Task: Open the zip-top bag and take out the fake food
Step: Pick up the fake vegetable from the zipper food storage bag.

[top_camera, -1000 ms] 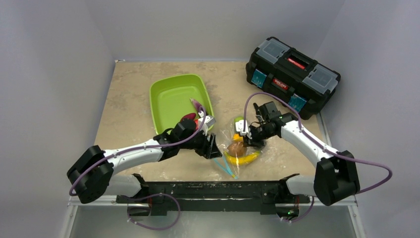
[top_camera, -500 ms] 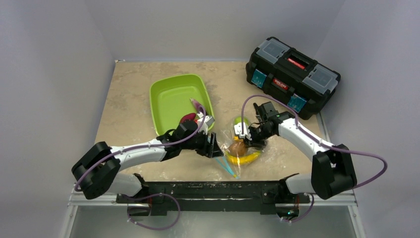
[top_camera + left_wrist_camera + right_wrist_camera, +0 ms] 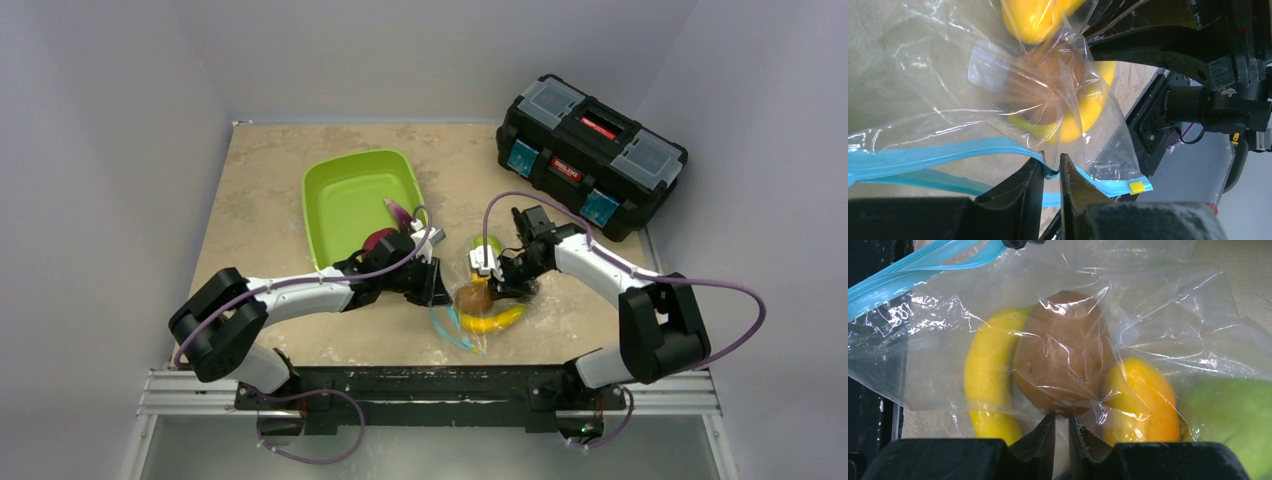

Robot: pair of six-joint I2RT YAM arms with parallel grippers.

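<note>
The zip-top bag [image 3: 482,305] lies on the table between my grippers, clear, with a teal-blue zipper strip [image 3: 923,155] and a yellow slider [image 3: 1135,187]. Inside show a brown kiwi [image 3: 1063,352], a yellow banana [image 3: 988,375], an orange piece [image 3: 1143,395] and a green pear [image 3: 1233,415]. My left gripper [image 3: 1052,170] is shut on one lip of the zipper strip at the bag's left side [image 3: 437,290]. My right gripper [image 3: 1061,420] is slightly open over the bag's film beside the kiwi [image 3: 497,275]. A red apple [image 3: 379,239] and a purple eggplant [image 3: 398,211] lie in the tray.
The lime-green tray [image 3: 345,190] stands behind my left arm. A black toolbox [image 3: 590,155] sits at the back right. The table's near edge and the arm rail [image 3: 420,385] lie just in front of the bag.
My left gripper has shifted a little right and away from the near edge, drawing the zipper lip with it. My right gripper has come down slightly. The bag stays between them.
</note>
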